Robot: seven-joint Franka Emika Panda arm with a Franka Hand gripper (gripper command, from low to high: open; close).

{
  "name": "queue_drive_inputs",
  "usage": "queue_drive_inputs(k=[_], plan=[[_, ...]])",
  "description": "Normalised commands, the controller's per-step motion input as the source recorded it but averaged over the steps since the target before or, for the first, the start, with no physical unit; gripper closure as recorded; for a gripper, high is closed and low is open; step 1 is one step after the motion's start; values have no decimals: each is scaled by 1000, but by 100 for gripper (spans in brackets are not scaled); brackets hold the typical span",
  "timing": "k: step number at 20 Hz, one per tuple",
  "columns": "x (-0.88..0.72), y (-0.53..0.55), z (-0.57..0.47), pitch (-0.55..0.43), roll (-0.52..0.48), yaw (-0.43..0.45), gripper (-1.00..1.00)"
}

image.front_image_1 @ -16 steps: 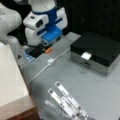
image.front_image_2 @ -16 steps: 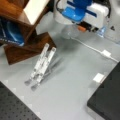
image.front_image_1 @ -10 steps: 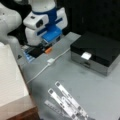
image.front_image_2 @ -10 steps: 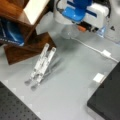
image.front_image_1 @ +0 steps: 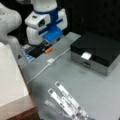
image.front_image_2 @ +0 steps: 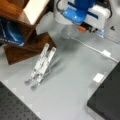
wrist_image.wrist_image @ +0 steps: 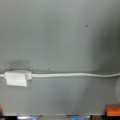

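Nearest the bottom edge of the tabletop (image.front_image_1: 105, 100) in a front view: a white-silver folding stand (image.front_image_1: 66, 101) of flat strips, fanned out and lying on the grey surface. Seen again in a front view as the same stand (image.front_image_2: 41, 65), close beside a dark wooden block (image.front_image_2: 27, 47) at the left edge.

Farther in, toward the right edge: a black box (image.front_image_1: 100, 51) with a silver front, a small white tag (image.front_image_1: 86, 55) sitting on its near rim. Same box corner (image.front_image_2: 107, 100) at the lower right in a front view.

Mid-table: a white cable (image.front_image_1: 41, 70) running diagonally, with a small white connector block (image.front_image_1: 50, 60) along it. In the wrist view, cable (wrist_image.wrist_image: 75, 74) stretched straight across, connector (wrist_image.wrist_image: 17, 77) at the left, flat on the surface. Also visible in a front view as a thin line ending in the connector (image.front_image_2: 106, 53).

Along the left edge: a pale foam-like slab (image.front_image_1: 10, 82) on a wooden base.

At the far edge: the gripper (image.front_image_1: 41, 50), under the blue-and-white wrist, well above the tabletop just beyond the cable's connector, not touching it. Orange fingertip (wrist_image.wrist_image: 113, 110) peeking in at the wrist view's bottom right corner. Jaw state: spread fully open.
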Motion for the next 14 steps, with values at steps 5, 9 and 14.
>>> queue_drive_inputs(k=[5, 9, 14], plan=[[560, -126, 89, 183, -217, 94, -100], [660, -104, 82, 167, -165, 64, -100], [653, -94, 187, 215, -165, 56, -100]])
